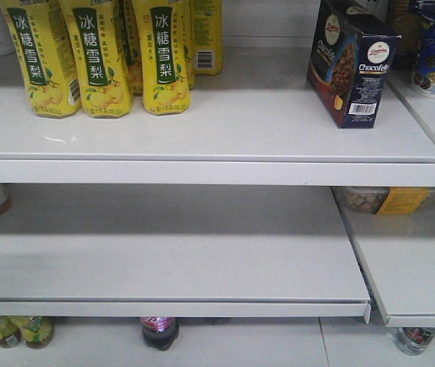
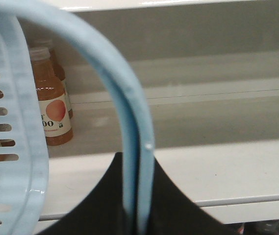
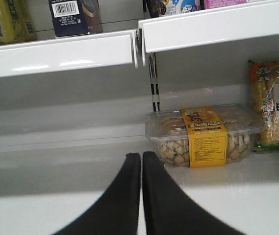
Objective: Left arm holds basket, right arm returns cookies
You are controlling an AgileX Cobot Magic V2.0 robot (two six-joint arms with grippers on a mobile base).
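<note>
Basket (image 2: 134,122) handle seemingly gripped, cookies (image 1: 352,61) shelved

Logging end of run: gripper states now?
Left gripper: shut on the basket handle.
Right gripper: shut, empty; cookies on the shelf.

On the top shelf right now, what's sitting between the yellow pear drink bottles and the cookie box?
Nothing: in the front view, bare white shelf runs from the yellow bottles to the cookie box.
</note>
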